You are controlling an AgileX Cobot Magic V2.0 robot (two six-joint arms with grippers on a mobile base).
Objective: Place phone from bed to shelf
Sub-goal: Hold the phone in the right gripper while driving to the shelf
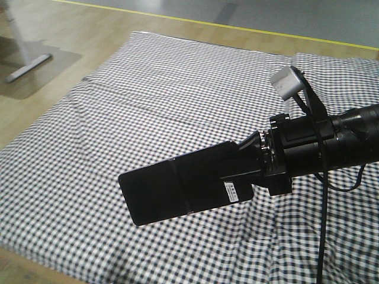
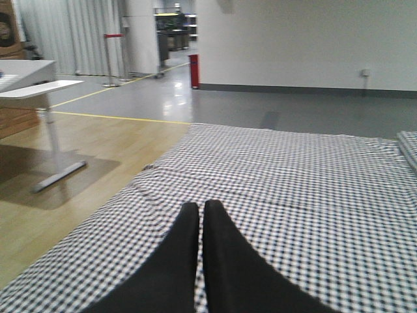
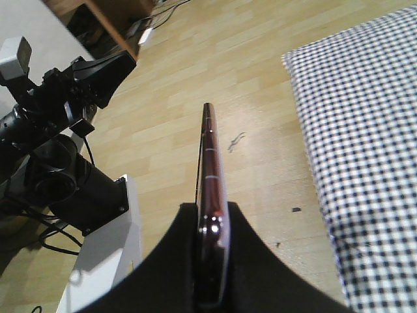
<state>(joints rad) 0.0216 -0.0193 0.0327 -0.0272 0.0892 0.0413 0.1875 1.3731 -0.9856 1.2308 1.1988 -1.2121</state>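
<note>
Now holding the phone (image 1: 177, 186) up off the bed (image 1: 148, 89) in clamped right fingers (image 3: 163, 274), left fingers (image 2: 176, 261) together, shelf not reached.

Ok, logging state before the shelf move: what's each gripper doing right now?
Left gripper: closed, holding nothing.
Right gripper: closed on the phone, which is clamped at one end.

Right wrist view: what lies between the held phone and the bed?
Only wooden floor with small dark marks separates the phone from the bed in the right wrist view.
</note>
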